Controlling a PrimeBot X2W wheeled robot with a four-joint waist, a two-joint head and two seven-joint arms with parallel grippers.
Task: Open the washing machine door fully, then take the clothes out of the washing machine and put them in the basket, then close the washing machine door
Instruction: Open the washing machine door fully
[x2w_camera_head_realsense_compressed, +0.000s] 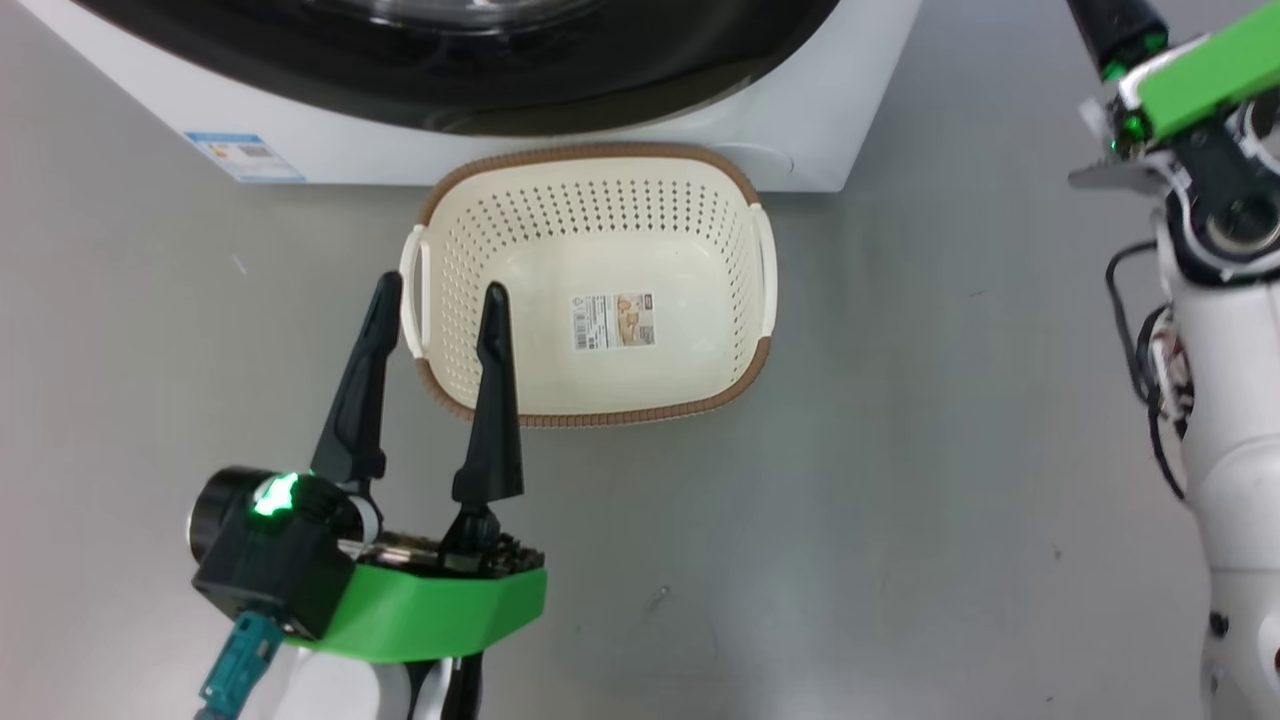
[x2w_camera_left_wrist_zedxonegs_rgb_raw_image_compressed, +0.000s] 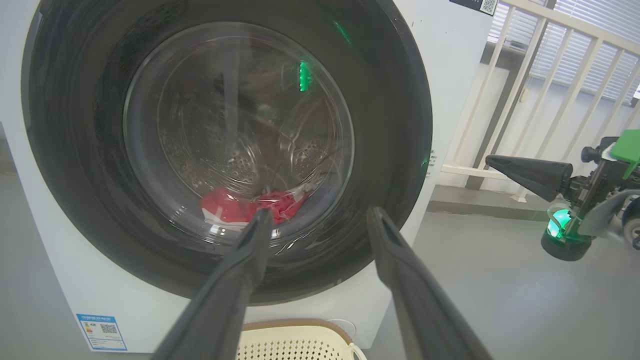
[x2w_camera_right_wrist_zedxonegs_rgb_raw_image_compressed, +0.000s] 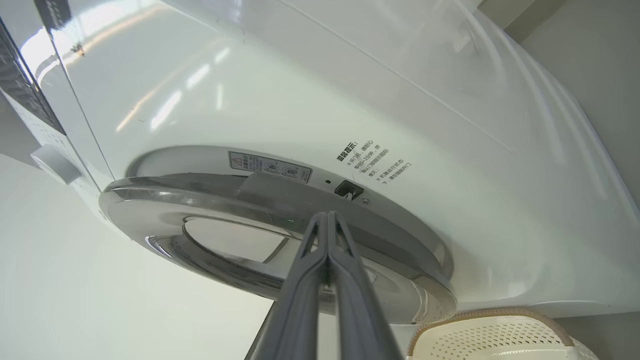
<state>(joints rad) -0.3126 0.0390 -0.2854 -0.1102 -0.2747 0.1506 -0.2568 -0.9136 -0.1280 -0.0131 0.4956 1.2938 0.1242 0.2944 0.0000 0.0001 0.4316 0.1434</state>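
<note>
The washing machine (x2w_camera_left_wrist_zedxonegs_rgb_raw_image_compressed: 452, 55) stands ahead, and red clothes (x2w_camera_left_wrist_zedxonegs_rgb_raw_image_compressed: 230, 206) lie in its drum behind the glass of the washing machine door (x2w_camera_left_wrist_zedxonegs_rgb_raw_image_compressed: 75, 150). My left gripper (x2w_camera_left_wrist_zedxonegs_rgb_raw_image_compressed: 320, 214) is open and holds nothing, well short of the door. In the head view it (x2w_camera_head_realsense_compressed: 440, 290) hovers over the left handle of the empty basket (x2w_camera_head_realsense_compressed: 590, 152) on the floor below the door (x2w_camera_head_realsense_compressed: 450, 80). My right gripper (x2w_camera_right_wrist_zedxonegs_rgb_raw_image_compressed: 327, 216) is shut, with its tips at the door's side rim (x2w_camera_right_wrist_zedxonegs_rgb_raw_image_compressed: 165, 195). Beside them a latch slot shows in the machine front. The same gripper (x2w_camera_left_wrist_zedxonegs_rgb_raw_image_compressed: 489, 161) points at the door's right edge.
A blue label sticker (x2w_camera_head_realsense_compressed: 245, 157) marks the machine's lower left corner. My right arm (x2w_camera_head_realsense_compressed: 1220, 300) rises along the right edge of the head view. A white railing (x2w_camera_left_wrist_zedxonegs_rgb_raw_image_compressed: 525, 75) stands to the right of the machine. Grey floor (x2w_camera_head_realsense_compressed: 900, 500) lies around the basket.
</note>
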